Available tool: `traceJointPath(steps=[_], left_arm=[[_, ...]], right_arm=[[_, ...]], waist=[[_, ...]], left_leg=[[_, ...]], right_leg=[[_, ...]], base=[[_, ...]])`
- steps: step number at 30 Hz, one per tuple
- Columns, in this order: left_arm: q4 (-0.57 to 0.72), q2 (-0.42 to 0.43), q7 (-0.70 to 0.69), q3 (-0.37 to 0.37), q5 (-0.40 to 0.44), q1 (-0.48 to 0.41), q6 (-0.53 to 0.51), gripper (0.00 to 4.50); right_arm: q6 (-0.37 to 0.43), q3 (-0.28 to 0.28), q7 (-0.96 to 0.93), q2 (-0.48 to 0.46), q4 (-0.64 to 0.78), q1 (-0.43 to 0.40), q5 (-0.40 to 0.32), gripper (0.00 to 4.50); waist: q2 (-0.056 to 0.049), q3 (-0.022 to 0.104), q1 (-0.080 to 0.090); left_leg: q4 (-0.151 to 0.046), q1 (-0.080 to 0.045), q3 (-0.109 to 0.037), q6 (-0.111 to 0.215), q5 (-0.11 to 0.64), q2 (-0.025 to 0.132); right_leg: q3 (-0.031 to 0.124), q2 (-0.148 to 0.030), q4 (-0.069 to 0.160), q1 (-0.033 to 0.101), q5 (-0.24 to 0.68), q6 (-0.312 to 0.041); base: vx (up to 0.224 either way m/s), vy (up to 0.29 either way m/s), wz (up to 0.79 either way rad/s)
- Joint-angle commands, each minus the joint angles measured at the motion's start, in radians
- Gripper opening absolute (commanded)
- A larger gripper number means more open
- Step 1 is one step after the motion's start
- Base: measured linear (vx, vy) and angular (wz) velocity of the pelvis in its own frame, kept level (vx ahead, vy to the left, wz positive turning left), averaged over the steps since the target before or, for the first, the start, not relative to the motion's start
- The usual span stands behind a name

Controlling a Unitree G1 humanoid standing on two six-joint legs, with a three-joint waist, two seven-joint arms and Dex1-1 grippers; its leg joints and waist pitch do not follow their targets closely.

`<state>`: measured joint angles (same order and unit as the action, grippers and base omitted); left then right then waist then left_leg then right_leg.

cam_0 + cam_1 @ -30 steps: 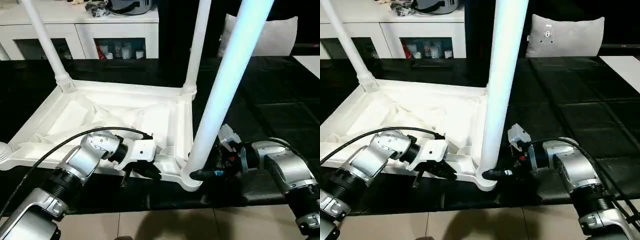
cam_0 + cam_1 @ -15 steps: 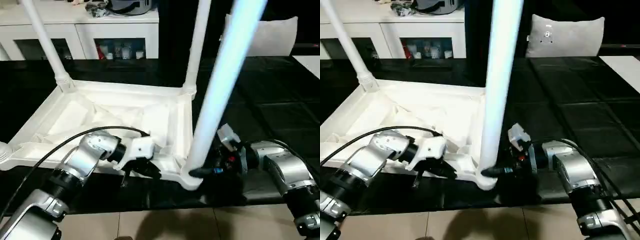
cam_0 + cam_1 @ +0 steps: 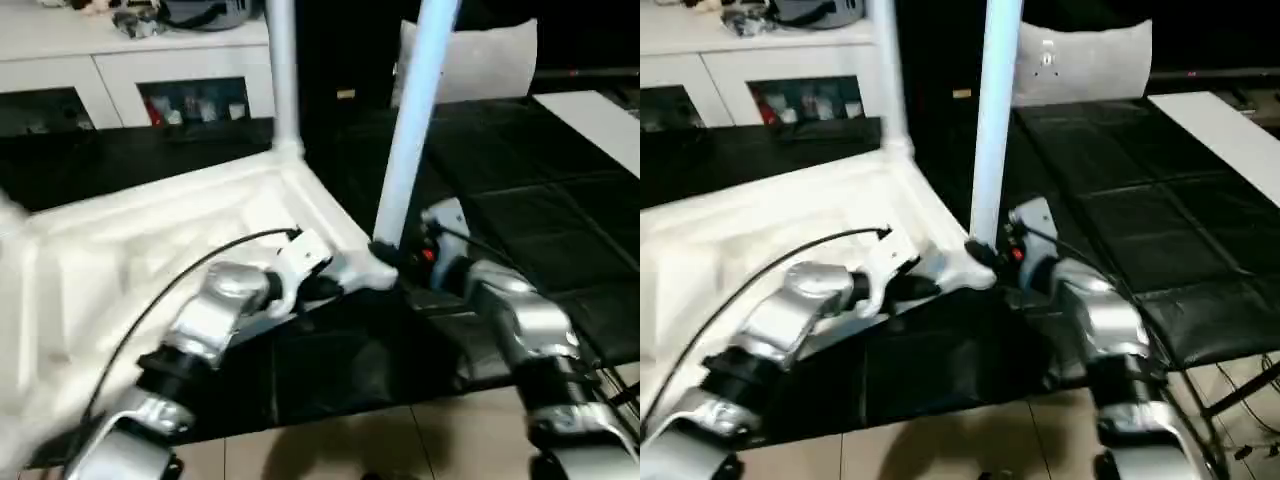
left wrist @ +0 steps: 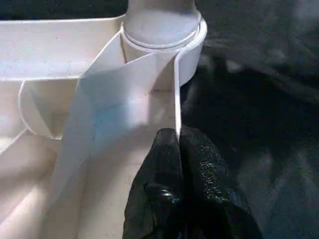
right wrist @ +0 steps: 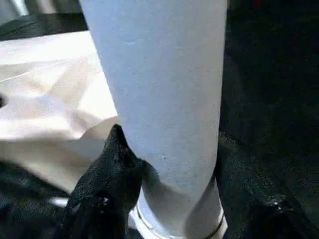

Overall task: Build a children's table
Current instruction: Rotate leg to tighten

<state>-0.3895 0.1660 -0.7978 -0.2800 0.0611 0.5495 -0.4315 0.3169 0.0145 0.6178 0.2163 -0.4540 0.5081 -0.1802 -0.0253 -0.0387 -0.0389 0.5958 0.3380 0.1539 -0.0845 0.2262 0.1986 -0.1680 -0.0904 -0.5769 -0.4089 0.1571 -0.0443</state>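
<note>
While the table top [image 3: 150, 250] lies upside down on the black mat [image 3: 540, 170], you are turning and sliding it with both hands, a leg already standing in its near corner socket [image 4: 164, 35] — that is the step in hand. Your left gripper [image 4: 177, 144] is pinched tight on the thin upright rim of the top, just beside that socket, one black finger [image 4: 162, 154] on each side of the wall. Your right gripper [image 5: 164, 174] straddles the near leg [image 3: 415, 110] at its foot, where it meets the socket; the one finger [image 5: 107, 174] you can see clearly touches the tube, the other is lost in the dark, so read it as a hold on the leg that is likely but not certain.

By the look of it the leg stands nearly upright in the socket. Your next move is to go on shifting the whole top across the mat, legs and all, with both hands — keep the tube from leaning.

Count what shows: one table top, two legs standing — the near one and a second leg [image 3: 282, 75] at the far corner. Behind sit a white cabinet [image 3: 130, 70] and a grey cushion [image 3: 470, 60].
</note>
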Motion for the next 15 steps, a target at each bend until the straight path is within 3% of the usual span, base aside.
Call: traceJointPath(steps=[1, 3, 4, 7, 8, 10, 11, 12, 15], left_arm=[[0.031, -0.026, -0.021, -0.032, -0.012, 0.024, 0.022, 0.0], [0.029, -0.018, -0.031, -0.042, -0.003, 0.025, 0.035, 0.0], [0.03, -0.011, -0.035, -0.045, -0.001, 0.024, 0.038, 0.0], [0.027, 0.003, -0.038, -0.049, 0.005, 0.024, 0.043, 0.0], [0.025, 0.015, -0.045, -0.052, 0.009, 0.023, 0.051, 0.0], [0.023, 0.049, -0.073, -0.058, 0.012, 0.019, 0.077, 0.0], [0.022, 0.06, -0.083, -0.057, 0.012, 0.017, 0.085, 0.0], [0.02, 0.077, -0.103, -0.056, 0.011, 0.014, 0.096, 0.0], [0.017, 0.101, -0.143, -0.066, 0.01, 0.011, 0.126, 0.0]], right_arm=[[-0.021, -0.007, -0.012, -0.008, -0.022, -0.002, 0.017, 2.55], [-0.031, -0.002, 0.027, 0.003, -0.016, -0.014, -0.003, 2.55], [-0.039, 0.002, 0.055, 0.014, -0.009, -0.022, -0.014, 2.55], [-0.047, 0.005, 0.081, 0.032, 0.001, -0.032, -0.022, 2.74], [-0.046, 0.006, 0.099, 0.044, 0.008, -0.037, -0.025, 2.85], [-0.06, -0.017, 0.183, 0.092, 0.019, -0.05, -0.024, 2.98], [-0.073, -0.032, 0.224, 0.113, 0.023, -0.056, -0.023, 3.04], [-0.079, -0.049, 0.29, 0.144, 0.034, -0.064, -0.031, 3.04], [-0.087, -0.058, 0.357, 0.176, 0.045, -0.071, -0.04, 3.33]], waist=[[0.009, 0.075, -0.013], [0.004, 0.077, -0.017], [0.007, 0.077, -0.019], [0.008, 0.073, -0.03], [-0.004, 0.073, -0.033], [0.004, 0.071, -0.036], [-0.008, 0.071, -0.04], [-0.002, 0.071, -0.042], [0.002, 0.07, -0.053]], left_leg=[[-0.05, 0.021, -0.002, 0.118, -0.023, 0.024], [-0.047, 0.024, -0.003, 0.135, -0.041, 0.026], [-0.045, 0.024, -0.002, 0.144, -0.043, 0.026], [-0.045, 0.024, 0.0, 0.151, -0.026, 0.027], [-0.046, 0.024, -0.001, 0.147, -0.02, 0.027], [-0.048, 0.023, 0.001, 0.133, 0.012, 0.026], [-0.048, 0.022, -0.001, 0.129, 0.021, 0.026], [-0.047, 0.022, 0.001, 0.128, 0.037, 0.027], [-0.049, 0.021, 0.001, 0.124, 0.05, 0.028]], right_leg=[[0.064, -0.064, 0.058, 0.079, 0.207, -0.121], [0.065, -0.066, 0.051, 0.08, 0.162, -0.141], [0.066, -0.066, 0.05, 0.079, 0.149, -0.148], [0.065, -0.067, 0.056, 0.076, 0.184, -0.142], [0.065, -0.068, 0.057, 0.077, 0.196, -0.141], [0.064, -0.067, 0.065, 0.077, 0.24, -0.122], [0.062, -0.068, 0.065, 0.077, 0.248, -0.121], [0.062, -0.065, 0.068, 0.077, 0.256, -0.112], [0.064, -0.066, 0.066, 0.076, 0.265, -0.109]], base=[[0.0, 0.0, 0.0], [0.0, 0.0, 0.0], [0.0, 0.0, 0.0], [0.0, 0.0, 0.0], [0.0, 0.0, 0.0], [0.0, 0.0, 0.0], [0.0, 0.0, 0.0], [0.0, 0.0, 0.0], [0.0, 0.0, 0.0]])
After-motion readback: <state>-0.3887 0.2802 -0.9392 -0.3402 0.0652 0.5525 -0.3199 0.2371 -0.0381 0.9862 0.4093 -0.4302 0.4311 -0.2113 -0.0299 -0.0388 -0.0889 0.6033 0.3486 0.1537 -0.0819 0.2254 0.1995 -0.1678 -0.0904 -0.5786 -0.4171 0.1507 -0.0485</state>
